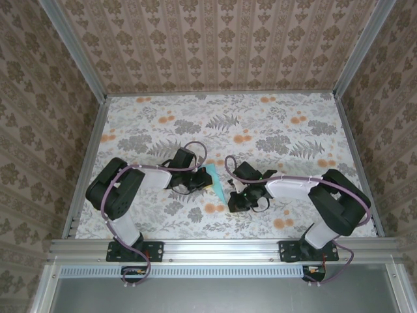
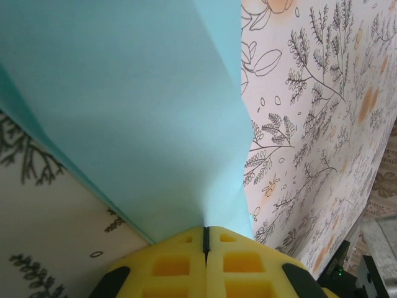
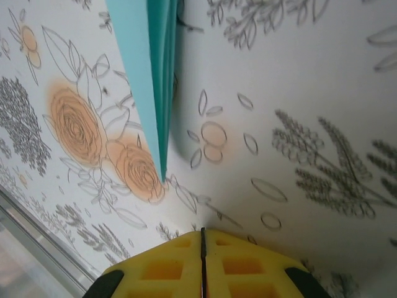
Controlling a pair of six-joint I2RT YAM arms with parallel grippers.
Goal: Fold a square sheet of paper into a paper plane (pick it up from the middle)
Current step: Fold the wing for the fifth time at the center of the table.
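left gripper: pads clamped on the paper plane, which sits between the two arms over the table. right gripper: pads together, empty, near the nose. plane likely light, floppy, easily creased; hold at centre fold. long axis near-far, nose toward the bases.

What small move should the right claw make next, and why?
Probably open the right claw and ease it forward toward the pointed end of the folded blue paper. Its yellow pads are shut on nothing and lie apart from that tip. The left claw is already shut on the paper's edge, so a second grip seems needed to go on folding.
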